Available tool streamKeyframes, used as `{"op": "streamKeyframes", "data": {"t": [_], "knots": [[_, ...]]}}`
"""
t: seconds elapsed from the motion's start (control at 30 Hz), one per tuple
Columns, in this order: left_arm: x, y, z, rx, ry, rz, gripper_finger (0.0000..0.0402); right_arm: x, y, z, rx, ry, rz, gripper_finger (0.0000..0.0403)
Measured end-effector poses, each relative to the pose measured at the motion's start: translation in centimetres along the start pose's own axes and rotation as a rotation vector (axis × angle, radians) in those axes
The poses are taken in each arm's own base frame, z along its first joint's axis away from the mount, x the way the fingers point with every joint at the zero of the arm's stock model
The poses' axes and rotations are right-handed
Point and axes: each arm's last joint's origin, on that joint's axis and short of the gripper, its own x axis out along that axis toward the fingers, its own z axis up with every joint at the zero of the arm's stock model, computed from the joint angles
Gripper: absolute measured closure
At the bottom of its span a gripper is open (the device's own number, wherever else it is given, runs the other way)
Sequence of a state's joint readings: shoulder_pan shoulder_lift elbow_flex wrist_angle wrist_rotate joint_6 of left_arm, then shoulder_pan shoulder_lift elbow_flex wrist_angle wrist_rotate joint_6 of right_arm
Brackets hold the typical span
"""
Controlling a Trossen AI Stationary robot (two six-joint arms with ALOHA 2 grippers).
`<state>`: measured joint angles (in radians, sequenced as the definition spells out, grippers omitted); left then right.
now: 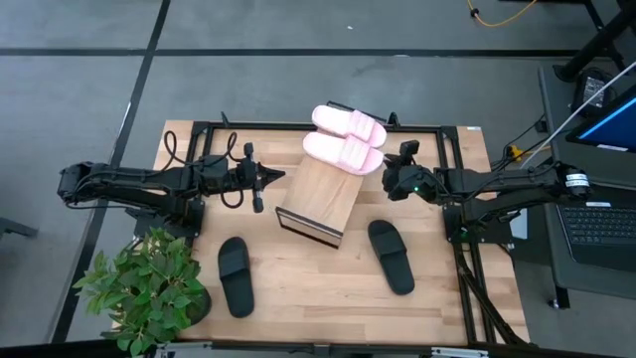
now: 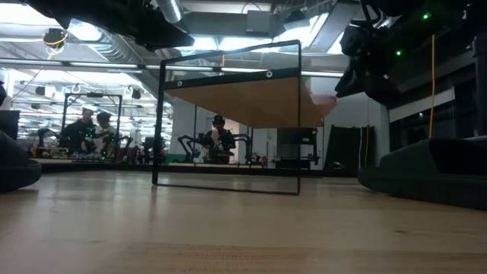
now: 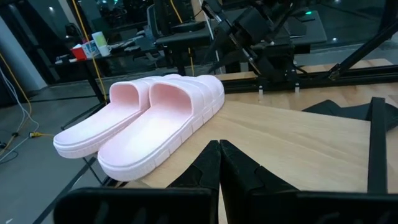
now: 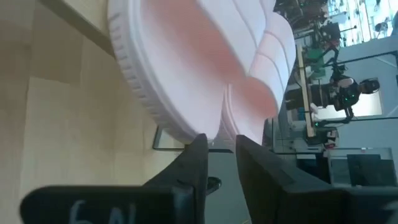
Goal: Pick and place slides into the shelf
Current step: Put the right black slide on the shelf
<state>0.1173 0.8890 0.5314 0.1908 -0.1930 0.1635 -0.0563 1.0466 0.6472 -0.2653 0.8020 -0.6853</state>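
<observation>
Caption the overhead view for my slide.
Two pink slides on the shelf; two black slides on the table.

Both dark arms reach inward from opposite sides, roughly level. The left end effector points toward the middle with its fingers pressed together. The right end effector faces it, its fingers slightly parted with a narrow gap

Two slides are pale pink, two others matte black (plain, without pattern). The shelf is light wood, the plant green.
</observation>
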Motion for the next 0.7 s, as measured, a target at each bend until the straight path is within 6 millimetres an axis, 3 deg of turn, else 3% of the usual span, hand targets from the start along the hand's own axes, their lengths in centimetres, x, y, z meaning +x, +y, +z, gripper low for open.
{"op": "streamKeyframes", "data": {"t": [0.37,0.7], "knots": [[0.0,0.0,-0.2,0.002,0.022,-0.004,0.0401,-0.3,-0.3,0.4,0.016,-0.046,0.033,0.0320],[0.0,0.0,-0.2,0.005,0.021,-0.004,0.0401,-3.7,-3.6,2.8,0.138,-0.112,0.090,0.0361]]}}
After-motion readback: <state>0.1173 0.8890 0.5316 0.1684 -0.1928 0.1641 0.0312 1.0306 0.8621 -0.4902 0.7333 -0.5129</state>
